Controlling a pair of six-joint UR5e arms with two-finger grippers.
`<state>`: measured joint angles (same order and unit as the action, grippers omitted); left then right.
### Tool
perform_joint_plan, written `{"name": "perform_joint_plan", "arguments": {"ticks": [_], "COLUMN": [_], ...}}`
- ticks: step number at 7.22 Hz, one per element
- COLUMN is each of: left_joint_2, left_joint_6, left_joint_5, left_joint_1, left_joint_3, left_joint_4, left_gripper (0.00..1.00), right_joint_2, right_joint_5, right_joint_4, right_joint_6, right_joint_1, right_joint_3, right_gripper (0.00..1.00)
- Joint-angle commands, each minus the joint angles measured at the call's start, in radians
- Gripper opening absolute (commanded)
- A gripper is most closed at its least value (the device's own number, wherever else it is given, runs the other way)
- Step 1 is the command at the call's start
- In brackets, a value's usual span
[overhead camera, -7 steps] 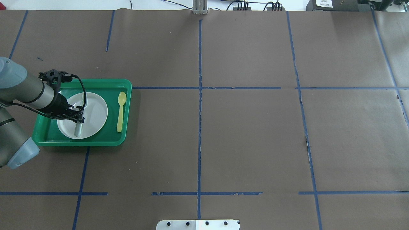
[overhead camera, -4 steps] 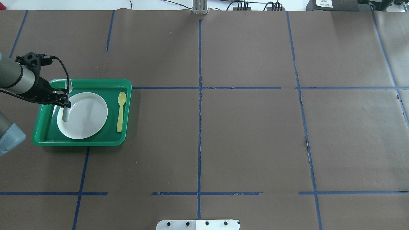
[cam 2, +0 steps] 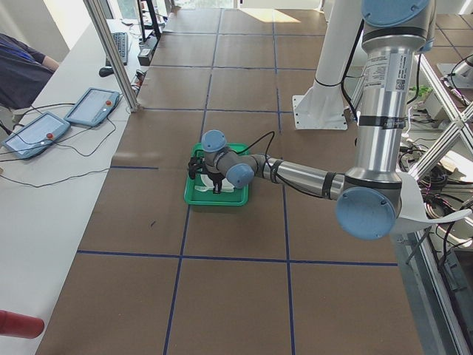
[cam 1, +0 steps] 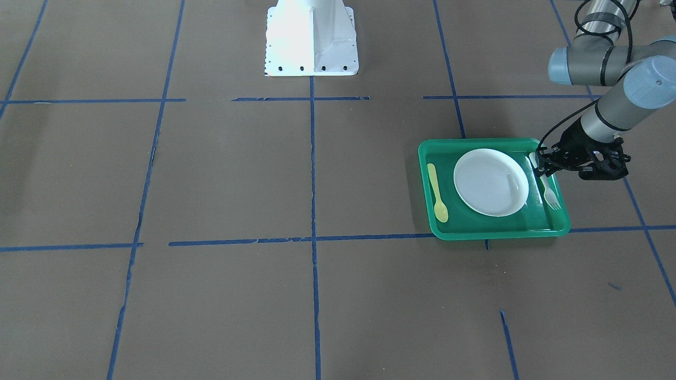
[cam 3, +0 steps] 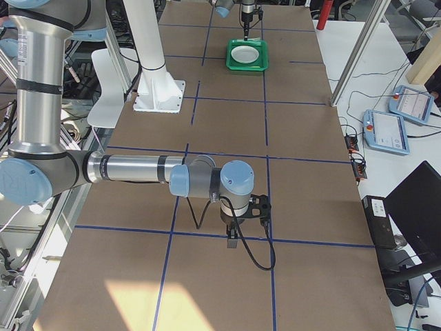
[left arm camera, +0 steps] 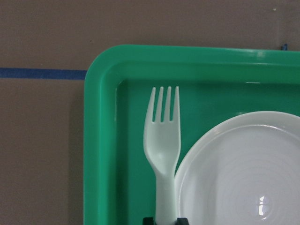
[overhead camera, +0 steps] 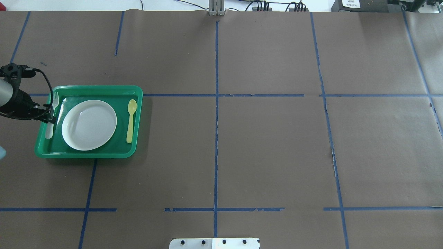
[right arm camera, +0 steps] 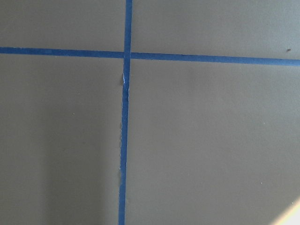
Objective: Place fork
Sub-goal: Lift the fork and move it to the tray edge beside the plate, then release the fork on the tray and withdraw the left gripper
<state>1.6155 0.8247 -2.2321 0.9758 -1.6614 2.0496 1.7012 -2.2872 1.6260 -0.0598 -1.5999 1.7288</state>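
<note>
Since the earlier frame the left hand (overhead camera: pixel 51 118) has swung off the plate (overhead camera: pixel 89 124) toward the robot's left, carrying the fork (overhead camera: pixel 54 103). It now pinches the handle low over the green tray (overhead camera: pixel 104 88), in the strip between the plate and the tray's left wall. The fork's long axis runs along that wall, tines pointing away from the robot and handle just beside the plate's rim. Setting it down probably needs only a straight drop. The right hand (cam 3: pixel 235 239) is well apart; it is empty, but I cannot tell whether it is open or closed.
</note>
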Motion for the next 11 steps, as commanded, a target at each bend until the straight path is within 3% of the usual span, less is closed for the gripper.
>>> {"name": "perform_joint_plan", "arguments": {"ticks": [1, 2, 3, 7, 9, 11], "left_joint_2": [-0.002, 0.001, 0.000, -0.003, -0.021, -0.032], "left_joint_6": [-0.005, -0.007, -0.004, -0.019, -0.239, -0.594], "left_joint_5": [-0.001, 0.000, 0.002, -0.003, -0.004, -0.001], "left_joint_1": [-0.005, -0.006, -0.006, 0.020, 0.146, 0.330], "left_joint_3": [0.011, 0.021, 0.022, -0.001, -0.008, -0.026], "left_joint_4": [0.006, 0.014, 0.038, 0.034, -0.052, -0.265], "left_gripper": [0.17, 0.93, 0.99, 0.99, 0.99, 0.99], "right_joint_2": [0.000, 0.000, 0.000, 0.000, 0.000, 0.000], "right_joint_5": [0.000, 0.000, 0.000, 0.000, 0.000, 0.000], "right_joint_4": [0.000, 0.000, 0.000, 0.000, 0.000, 0.000], "right_joint_6": [0.000, 0.000, 0.000, 0.000, 0.000, 0.000], "right_joint_1": [0.000, 0.000, 0.000, 0.000, 0.000, 0.000], "right_joint_3": [0.000, 0.000, 0.000, 0.000, 0.000, 0.000], "right_gripper": [1.00, 1.00, 1.00, 1.00, 1.00, 1.00]}}
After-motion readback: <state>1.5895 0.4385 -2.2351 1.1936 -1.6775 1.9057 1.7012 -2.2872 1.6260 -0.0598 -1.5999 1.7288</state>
